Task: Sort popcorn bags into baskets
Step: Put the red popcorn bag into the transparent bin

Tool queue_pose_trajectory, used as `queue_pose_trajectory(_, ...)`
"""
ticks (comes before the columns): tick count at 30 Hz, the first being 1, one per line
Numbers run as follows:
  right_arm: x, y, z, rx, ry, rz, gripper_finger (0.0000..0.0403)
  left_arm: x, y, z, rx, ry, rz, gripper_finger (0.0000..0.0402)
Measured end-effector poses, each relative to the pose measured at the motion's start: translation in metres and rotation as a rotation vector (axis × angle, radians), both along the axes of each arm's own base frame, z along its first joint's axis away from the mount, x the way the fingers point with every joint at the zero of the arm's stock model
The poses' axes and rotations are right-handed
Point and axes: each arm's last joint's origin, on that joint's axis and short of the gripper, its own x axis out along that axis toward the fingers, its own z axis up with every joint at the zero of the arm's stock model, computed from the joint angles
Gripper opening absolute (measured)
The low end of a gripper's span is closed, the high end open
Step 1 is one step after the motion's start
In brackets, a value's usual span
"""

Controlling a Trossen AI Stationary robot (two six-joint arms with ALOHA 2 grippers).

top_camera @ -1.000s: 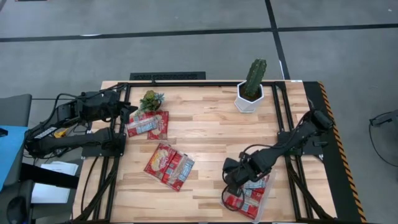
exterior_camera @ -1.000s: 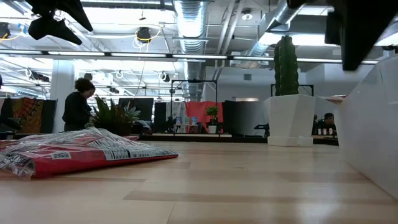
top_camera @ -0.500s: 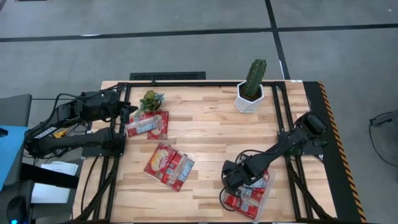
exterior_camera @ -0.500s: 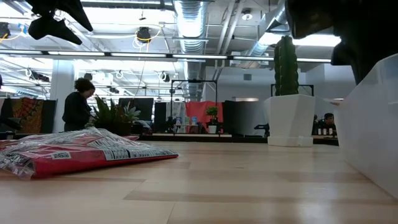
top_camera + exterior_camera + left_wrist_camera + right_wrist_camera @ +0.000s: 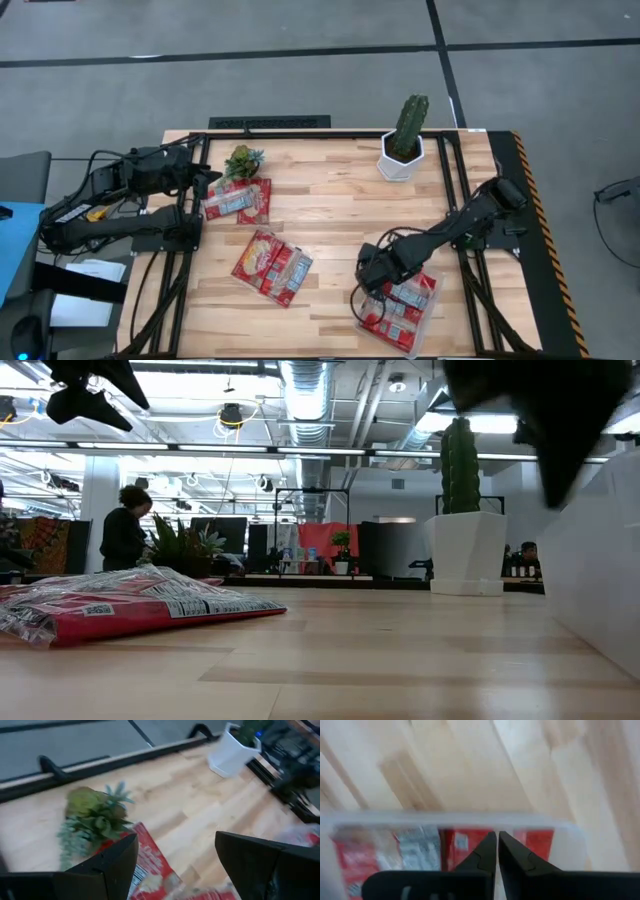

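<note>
On table, high view, what I see from my end:
tray: clear tray (image 5: 428,318) at the near right of the table (image 5: 330,210), red packets (image 5: 400,312) lying flat in it.
right gripper: right gripper (image 5: 367,285) over the tray's left end, arm stretched in from the right edge; I can't read the fingers from up here.
loose packets: one pair (image 5: 271,267) near the middle-left, well apart from the tray; another packet (image 5: 239,200) further back on the left.
left gripper: left gripper (image 5: 210,183) parked at the left side, just beside that back packet and the small green plant (image 5: 243,160).
cactus: cactus in white pot (image 5: 403,142) at the far side, right of centre.

Low view:
packet: red packet (image 5: 120,603) lying flat on the wood at left.
tray wall: clear wall (image 5: 598,570) at right, dark arm blurred above it.
cactus pot: white pot (image 5: 468,552) standing upright behind.
room: person (image 5: 124,532) in the background.

Left wrist view:
fingers: left fingers (image 5: 112,865) spread wide, nothing between them.
below: red packet (image 5: 150,865) partly under the plant (image 5: 92,822); white pot (image 5: 231,755) far off.

Right wrist view:
fingers: right fingers (image 5: 482,860) nearly together, only a thin gap, gripping nothing that I can see.
tray: rim (image 5: 445,817) just beyond the tips, red packets (image 5: 530,842) showing inside through the clear wall.
</note>
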Motion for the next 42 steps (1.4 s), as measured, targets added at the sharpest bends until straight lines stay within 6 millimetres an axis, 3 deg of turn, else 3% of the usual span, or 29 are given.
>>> queue_pose_trajectory(5,0.019,-0.022,0.029,-0.022,-0.167,-0.072,0.0050,0.004,-0.001,-0.003,-0.053,0.028,-0.094,0.0253)
queue_pose_trajectory(11,0.038,-0.056,0.040,-0.045,-0.277,-0.141,0.0072,0.018,0.004,-0.026,-0.092,0.225,-0.101,0.0253)
queue_pose_trajectory(14,0.041,-0.069,0.040,-0.041,-0.269,-0.163,0.0081,0.026,0.008,-0.053,-0.155,0.307,-0.049,0.0253)
queue_pose_trajectory(18,0.042,-0.072,0.040,-0.058,-0.272,-0.160,0.0087,0.031,0.010,-0.105,-0.233,0.428,-0.010,0.0253)
queue_pose_trajectory(21,0.042,-0.072,0.040,-0.077,-0.276,-0.160,0.0087,0.033,0.010,-0.141,-0.283,0.437,0.023,0.0253)
queue_pose_trajectory(23,0.042,-0.072,0.040,-0.084,-0.278,-0.162,0.0087,0.036,0.011,-0.154,-0.316,0.384,0.046,0.0253)
queue_pose_trajectory(27,0.042,-0.072,0.040,-0.084,-0.280,-0.165,0.0087,0.043,0.014,-0.161,-0.331,0.292,0.107,0.0249)
queue_pose_trajectory(33,0.042,-0.072,0.040,-0.088,-0.278,-0.150,0.0087,0.049,0.019,-0.168,-0.257,0.399,0.148,0.0226)
queue_pose_trajectory(42,0.043,-0.073,0.040,-0.120,-0.292,-0.156,0.0087,0.079,0.030,-0.183,-0.233,0.410,0.113,0.0213)
